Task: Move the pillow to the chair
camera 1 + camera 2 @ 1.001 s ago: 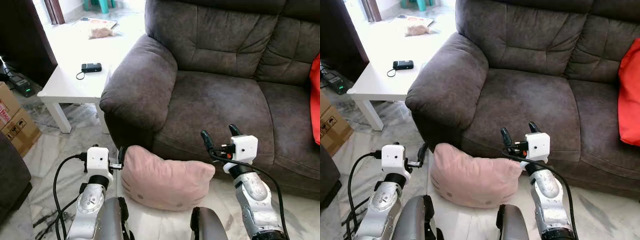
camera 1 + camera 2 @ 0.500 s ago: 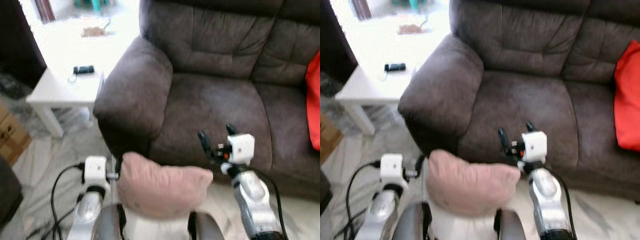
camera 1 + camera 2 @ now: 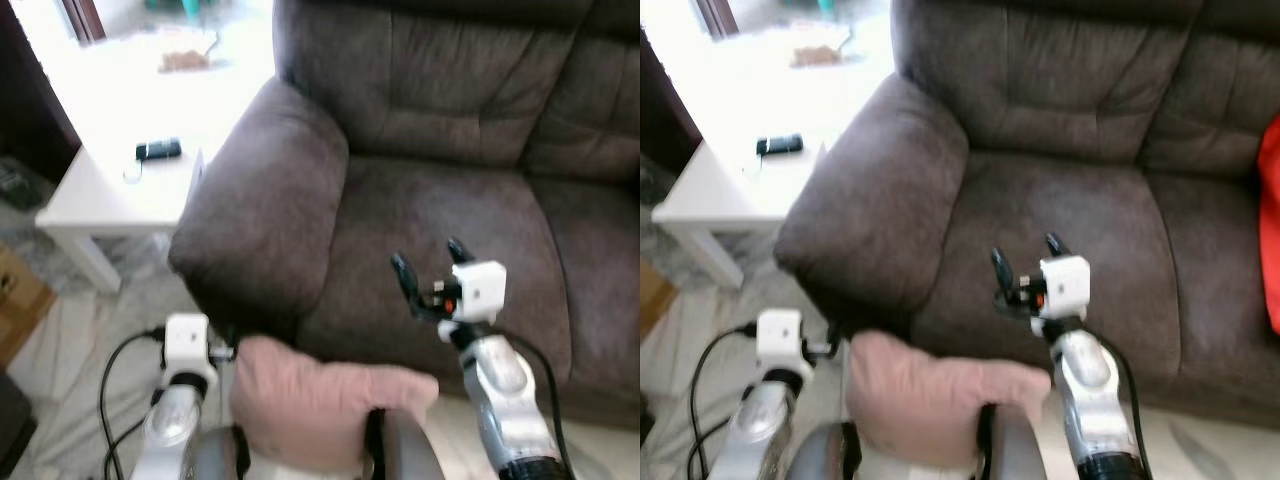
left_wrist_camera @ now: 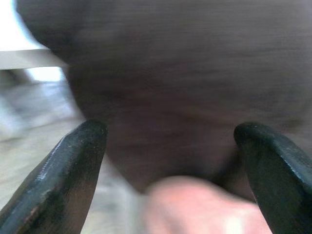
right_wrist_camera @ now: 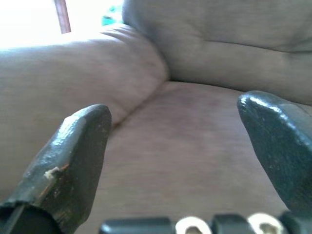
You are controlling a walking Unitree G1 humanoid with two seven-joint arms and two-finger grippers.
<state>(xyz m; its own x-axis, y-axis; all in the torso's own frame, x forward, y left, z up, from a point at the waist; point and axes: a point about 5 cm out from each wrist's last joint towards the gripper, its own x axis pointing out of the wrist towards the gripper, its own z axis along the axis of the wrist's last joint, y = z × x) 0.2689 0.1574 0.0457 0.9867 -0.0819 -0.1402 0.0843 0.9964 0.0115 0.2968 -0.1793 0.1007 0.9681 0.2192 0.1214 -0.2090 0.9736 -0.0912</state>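
Right tool (image 3: 432, 272): fingers spread wide and empty, raised over the sofa seat (image 3: 440, 230), not touching the pillow.
Left tool (image 4: 170, 180): fingers parted, nothing between them; the wrist view looks at the armrest (image 3: 265, 210) with the pillow edge just below.
Pink pillow (image 3: 320, 405): lying on the floor at 6 o'clock, just in front of the sofa; not yet on the seat.
White desk (image 3: 120, 190): at 10 o'clock, carrying a small black device (image 3: 158, 150).
Change: the sofa looms larger and the red cushion has left the left eye view, so the camera has advanced; the pillow sits lower in frame.
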